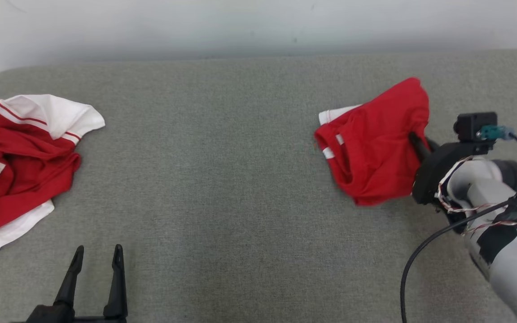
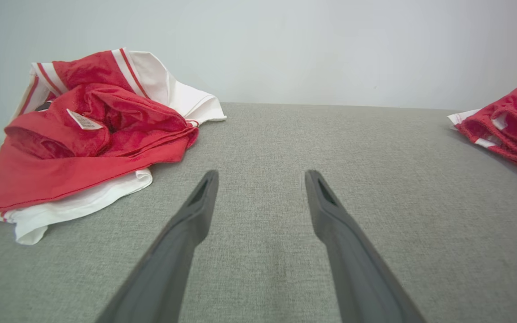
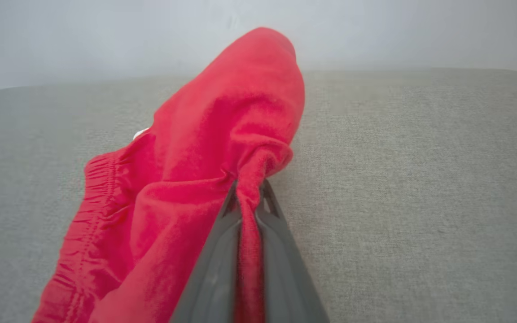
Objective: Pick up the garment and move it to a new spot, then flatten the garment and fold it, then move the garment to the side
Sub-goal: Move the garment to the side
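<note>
The garment [image 1: 375, 143] is a bunched red piece with white trim and an elastic waistband, on the right of the grey surface. My right gripper [image 1: 413, 137] is shut on a fold of its right edge. In the right wrist view a pinch of red cloth [image 3: 249, 188] runs between the two dark fingers, and the garment [image 3: 204, 148] rises in a peak beyond them. My left gripper [image 1: 98, 253] stands open at the lower left, fingers [image 2: 195, 211] apart over bare fabric with nothing between them. The garment's left end [image 2: 505, 125] shows at the right of the left wrist view.
A second crumpled red and white garment [image 1: 16, 166] lies at the far left edge, also in the left wrist view [image 2: 88, 134]. The grey upholstered surface [image 1: 222, 179] stretches between the two garments. A pale wall [image 1: 240, 27] stands behind. A dark cable [image 1: 424, 251] hangs by my right forearm.
</note>
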{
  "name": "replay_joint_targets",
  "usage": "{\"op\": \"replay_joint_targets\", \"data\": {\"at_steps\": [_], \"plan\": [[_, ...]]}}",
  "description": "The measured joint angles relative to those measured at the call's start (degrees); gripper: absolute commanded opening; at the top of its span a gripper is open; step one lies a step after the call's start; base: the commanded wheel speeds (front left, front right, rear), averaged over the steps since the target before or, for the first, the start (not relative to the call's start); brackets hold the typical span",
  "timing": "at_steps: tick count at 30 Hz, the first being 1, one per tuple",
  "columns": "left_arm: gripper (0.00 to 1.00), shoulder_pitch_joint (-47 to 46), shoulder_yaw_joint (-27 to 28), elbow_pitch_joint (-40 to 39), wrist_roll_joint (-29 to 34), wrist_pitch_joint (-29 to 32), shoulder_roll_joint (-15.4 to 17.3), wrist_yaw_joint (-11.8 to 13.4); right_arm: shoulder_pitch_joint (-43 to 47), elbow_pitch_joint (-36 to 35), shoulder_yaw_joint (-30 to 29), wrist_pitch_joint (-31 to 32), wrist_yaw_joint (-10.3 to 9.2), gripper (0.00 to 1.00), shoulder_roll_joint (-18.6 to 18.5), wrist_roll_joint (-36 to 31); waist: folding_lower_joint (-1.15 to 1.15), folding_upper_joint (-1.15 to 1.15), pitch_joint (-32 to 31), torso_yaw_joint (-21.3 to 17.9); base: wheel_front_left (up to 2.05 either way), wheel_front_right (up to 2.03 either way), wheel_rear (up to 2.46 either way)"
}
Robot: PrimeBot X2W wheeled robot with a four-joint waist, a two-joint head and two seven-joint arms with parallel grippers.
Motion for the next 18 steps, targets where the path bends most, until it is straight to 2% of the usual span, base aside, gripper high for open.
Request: {"op": "replay_joint_targets", "data": {"at_steps": [18], "plan": [[1.00, -2.92, 1.52, -6.28, 0.94, 0.01, 4.97, -0.70, -12.83, 3.98, 1.79, 1.24, 0.00, 0.00, -8.91, -3.60, 0.01, 0.00, 9.03, -2.84, 0.00, 0.00, 0.00]]}}
